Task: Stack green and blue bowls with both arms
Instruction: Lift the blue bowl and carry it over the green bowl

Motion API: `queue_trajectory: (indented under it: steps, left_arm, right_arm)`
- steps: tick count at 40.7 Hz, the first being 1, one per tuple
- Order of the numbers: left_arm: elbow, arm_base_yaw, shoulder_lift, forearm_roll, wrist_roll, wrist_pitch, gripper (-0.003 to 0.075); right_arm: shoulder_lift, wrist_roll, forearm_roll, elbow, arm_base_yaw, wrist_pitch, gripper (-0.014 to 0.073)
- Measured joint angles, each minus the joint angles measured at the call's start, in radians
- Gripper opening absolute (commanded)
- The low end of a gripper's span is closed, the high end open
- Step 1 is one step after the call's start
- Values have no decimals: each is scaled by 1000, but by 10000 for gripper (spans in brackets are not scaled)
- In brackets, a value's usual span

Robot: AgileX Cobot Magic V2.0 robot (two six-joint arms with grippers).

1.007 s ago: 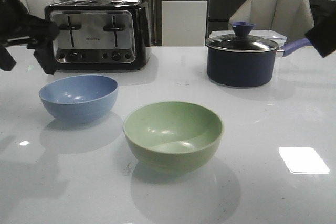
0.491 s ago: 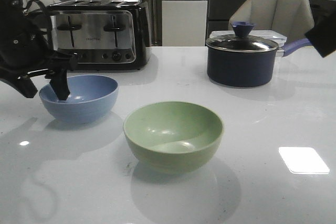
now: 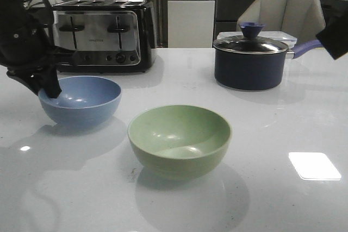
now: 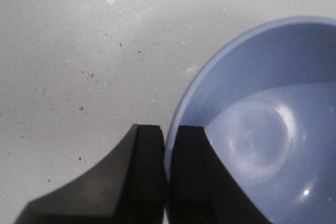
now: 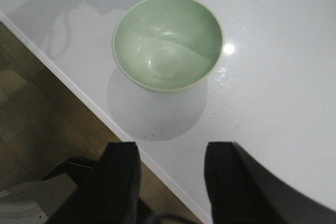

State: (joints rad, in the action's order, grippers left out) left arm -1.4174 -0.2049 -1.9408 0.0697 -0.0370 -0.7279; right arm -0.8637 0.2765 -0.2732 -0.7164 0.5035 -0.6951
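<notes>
**Left gripper pinching the blue bowl's rim**

Left gripper (image 4: 167,174) is clamped on the blue bowl (image 3: 81,100) at its outer rim — one finger inside, one outside. Right gripper (image 5: 170,179) hangs spread and empty, off to the side of the green bowl (image 5: 167,43) — which sits on the white table (image 3: 272,134) near the blue one.
</notes>
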Motion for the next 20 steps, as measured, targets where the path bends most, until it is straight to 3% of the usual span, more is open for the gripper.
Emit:
queue_trajectory:
  steps: [7, 20]
  left_arm:
    - [-33, -29, 98, 0, -47, -73, 93]
    - [-39, -193, 306, 8, -88, -137, 93]
  right_arm:
    - [0, 0, 0, 0, 0, 0, 416]
    - [0, 0, 0, 0, 0, 0, 416]
